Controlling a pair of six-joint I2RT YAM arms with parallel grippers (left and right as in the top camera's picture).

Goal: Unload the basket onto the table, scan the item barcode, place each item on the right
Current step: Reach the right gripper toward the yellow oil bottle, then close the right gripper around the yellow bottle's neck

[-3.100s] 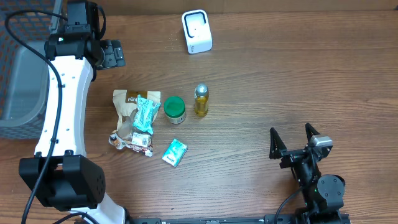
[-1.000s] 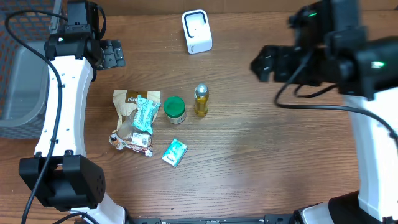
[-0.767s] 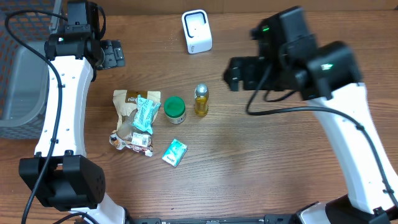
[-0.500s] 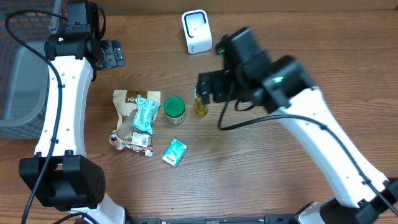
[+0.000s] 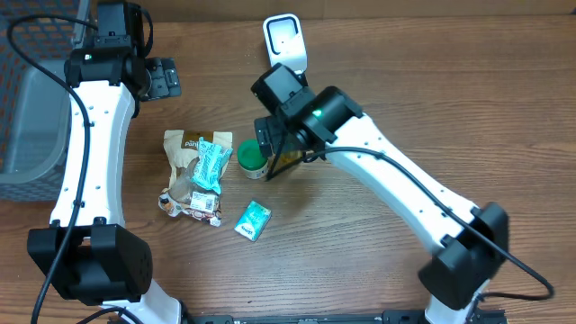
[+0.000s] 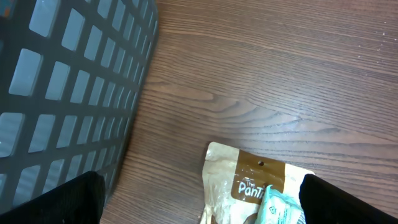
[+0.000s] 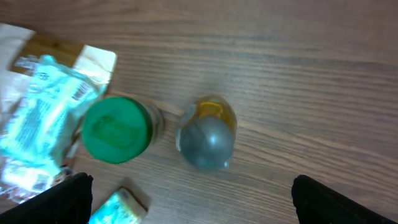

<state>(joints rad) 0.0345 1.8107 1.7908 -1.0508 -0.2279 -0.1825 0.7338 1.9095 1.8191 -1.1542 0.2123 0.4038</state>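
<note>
basket (image 5: 25,117): grey mesh, far left edge of the table (image 5: 423,99); its dark wall fills the left side of the left wrist view
left claw (image 5: 162,78): fingers wide apart, nothing between them; sits at the back left, just right of the basket, well apart from the items
brown pouch (image 5: 183,147): flat on the table, left end of the item group
teal packet (image 5: 212,165): lies across the pouch's right side
snack wrapper (image 5: 191,205): crumpled, touching the pouch's near end
jar (image 7: 117,129): green lid, upright, just right of the pouch, just beside the bottle
teal box (image 5: 253,220): small, flat, nearer the front edge than the jar, apart from it
right claw (image 5: 277,144): fingers spread wide, gripping nothing; over the bottle and jar, pointing down, contact with either can't be told
scanner (image 5: 282,38): white, upright at the back of the table, behind the right claw; arm covers its lower edge
bottle (image 7: 206,138): yellow liquid, grey cap, upright on the table under the right claw; mostly hidden overhead, seen top-down in the right wrist view
</note>
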